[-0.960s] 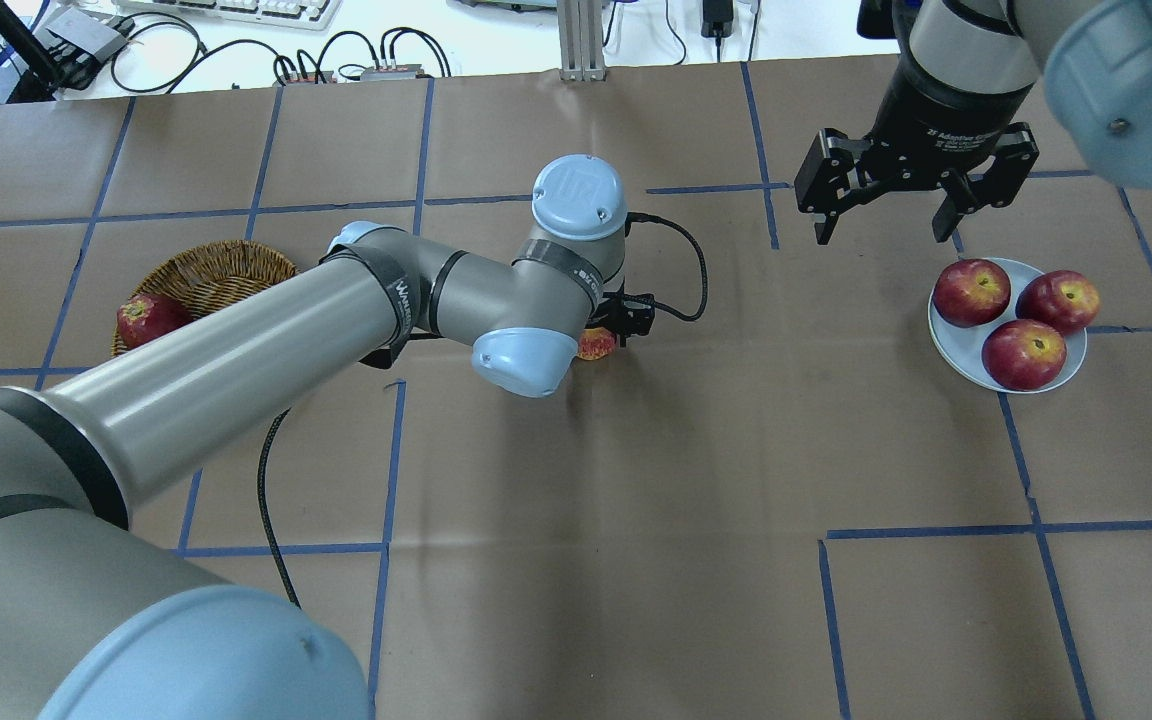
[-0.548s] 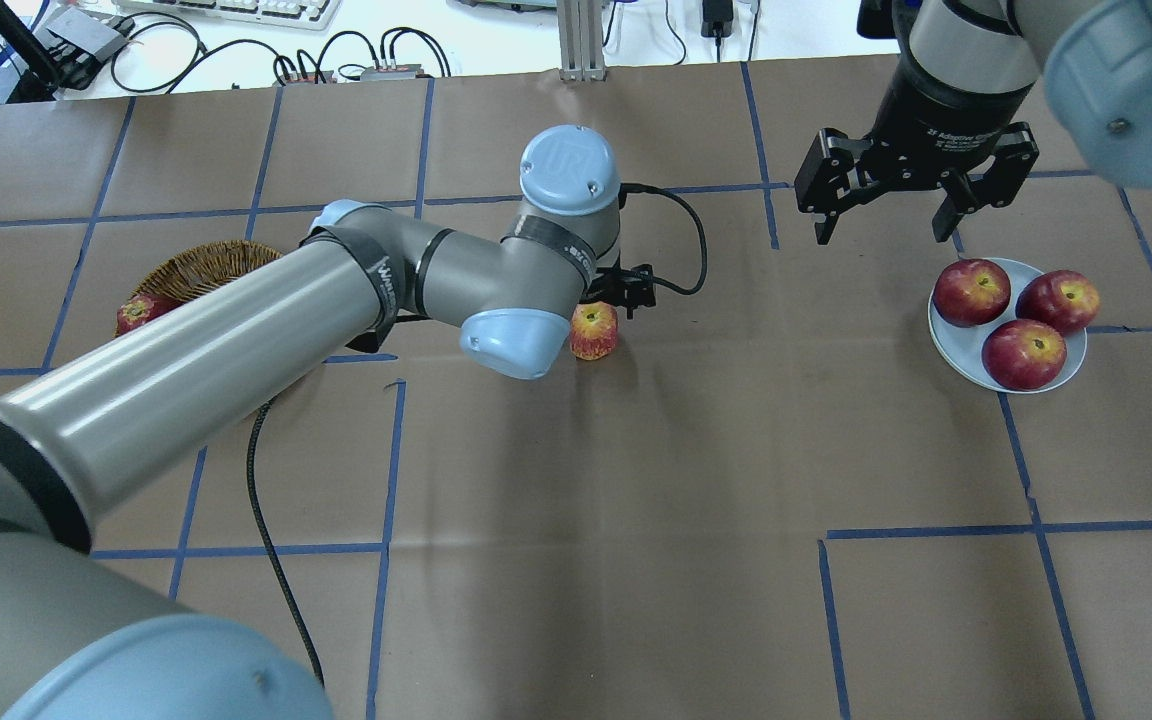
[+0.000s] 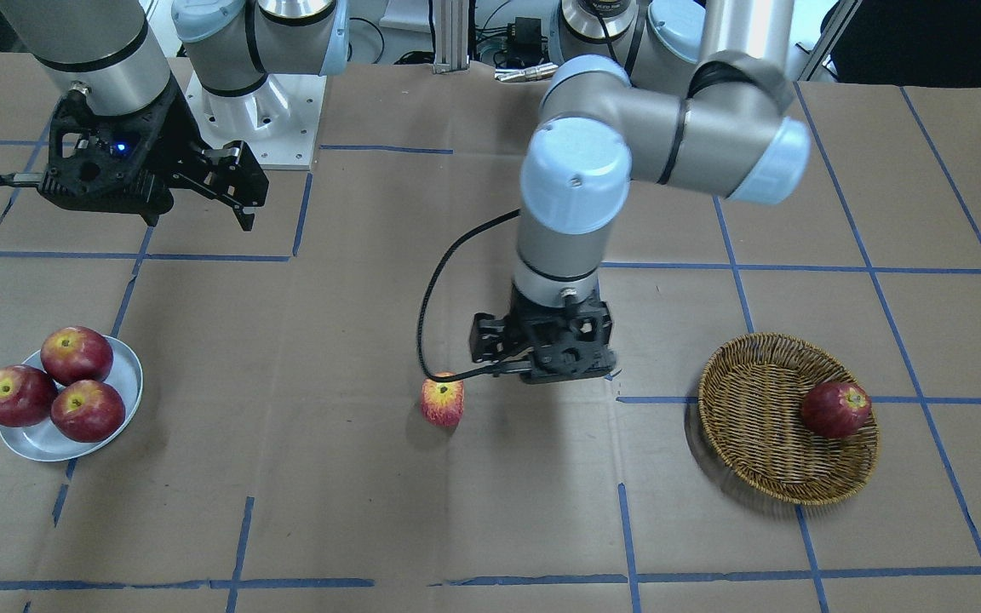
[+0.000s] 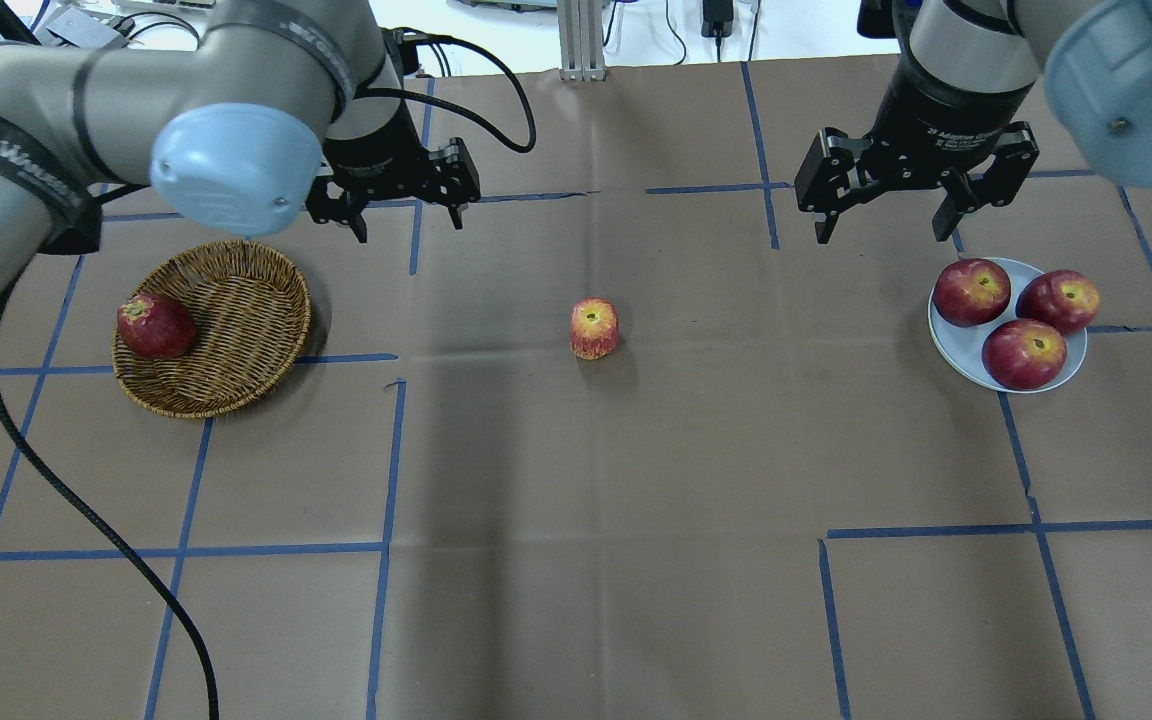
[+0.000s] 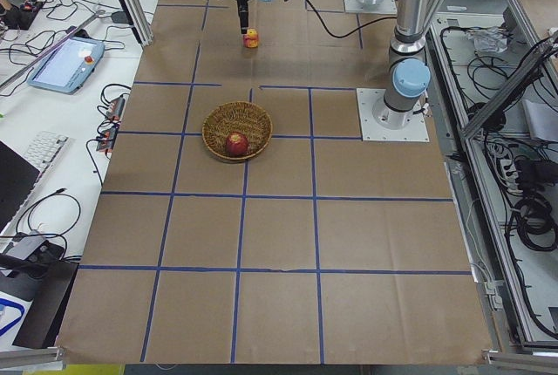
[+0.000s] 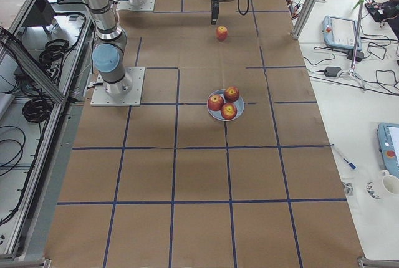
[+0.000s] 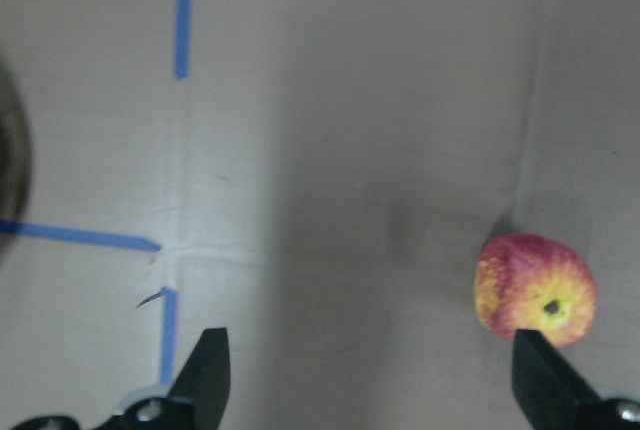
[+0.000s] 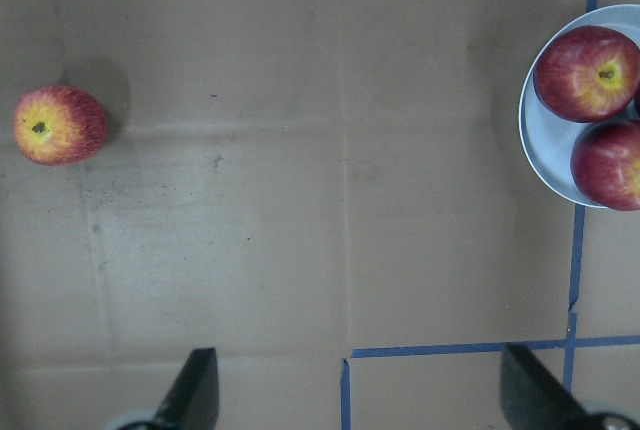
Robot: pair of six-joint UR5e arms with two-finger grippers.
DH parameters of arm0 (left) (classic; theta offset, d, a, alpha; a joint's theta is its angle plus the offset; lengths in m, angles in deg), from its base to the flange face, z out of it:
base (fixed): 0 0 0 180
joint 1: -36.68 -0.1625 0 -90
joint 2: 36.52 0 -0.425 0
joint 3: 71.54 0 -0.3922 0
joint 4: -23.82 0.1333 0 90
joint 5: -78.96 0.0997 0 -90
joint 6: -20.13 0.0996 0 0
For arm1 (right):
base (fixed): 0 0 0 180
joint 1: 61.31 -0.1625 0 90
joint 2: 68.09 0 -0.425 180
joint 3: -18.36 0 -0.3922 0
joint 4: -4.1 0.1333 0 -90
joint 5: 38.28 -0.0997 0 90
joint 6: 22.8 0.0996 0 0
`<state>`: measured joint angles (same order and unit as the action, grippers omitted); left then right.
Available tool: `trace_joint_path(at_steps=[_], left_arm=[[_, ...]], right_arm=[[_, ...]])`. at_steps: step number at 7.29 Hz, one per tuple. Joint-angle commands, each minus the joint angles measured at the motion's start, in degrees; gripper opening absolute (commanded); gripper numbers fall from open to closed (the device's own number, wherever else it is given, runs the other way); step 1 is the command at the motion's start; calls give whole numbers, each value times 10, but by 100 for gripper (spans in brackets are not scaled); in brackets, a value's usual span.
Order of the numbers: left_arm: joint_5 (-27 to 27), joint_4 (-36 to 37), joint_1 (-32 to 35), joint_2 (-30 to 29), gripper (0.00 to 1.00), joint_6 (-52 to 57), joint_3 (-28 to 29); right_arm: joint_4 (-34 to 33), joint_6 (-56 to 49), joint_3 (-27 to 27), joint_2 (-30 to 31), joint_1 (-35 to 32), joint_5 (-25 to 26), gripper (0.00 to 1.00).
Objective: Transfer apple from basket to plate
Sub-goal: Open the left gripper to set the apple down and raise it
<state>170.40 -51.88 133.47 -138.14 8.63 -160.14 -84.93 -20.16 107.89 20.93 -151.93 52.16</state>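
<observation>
The pinkish-red and yellow apple (image 4: 594, 328) stands alone on the brown paper between the wicker basket (image 4: 236, 335) and the grey-white plate (image 4: 954, 350). It also shows in the front view (image 3: 443, 400) and the left wrist view (image 7: 535, 295). My left gripper (image 4: 408, 218) is open and empty. In the overhead view it hangs behind the basket, well apart from the apple; in the front view it (image 3: 542, 373) hangs just beside the apple. My right gripper (image 4: 881, 235) is open and empty, behind the plate.
One dark red apple (image 4: 154, 326) lies in the basket at its left side. Three dark red apples (image 4: 1023, 353) fill the plate. A black cable (image 4: 86, 510) trails from the left arm over the table's left front. Blue tape lines cross the paper.
The left gripper has let go of the apple and drawn back and left, from over the apple to behind the basket. The apple stays on the paper. The right arm has not moved.
</observation>
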Motion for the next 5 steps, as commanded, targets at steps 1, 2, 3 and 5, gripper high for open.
trace_joint_path(at_steps=[1, 2, 3, 5], left_arm=[[2, -14, -29, 52, 99, 75, -11], [2, -31, -30, 56, 99, 76, -15], [2, -55, -31, 64, 99, 76, -14], [1, -73, -32, 75, 99, 76, -14]], right_arm=[[0, 1, 0, -2, -1, 3, 100], [-3, 5, -7, -4, -2, 8, 100], [-19, 9, -7, -11, -2, 6, 100], [-32, 26, -16, -25, -8, 2, 100]])
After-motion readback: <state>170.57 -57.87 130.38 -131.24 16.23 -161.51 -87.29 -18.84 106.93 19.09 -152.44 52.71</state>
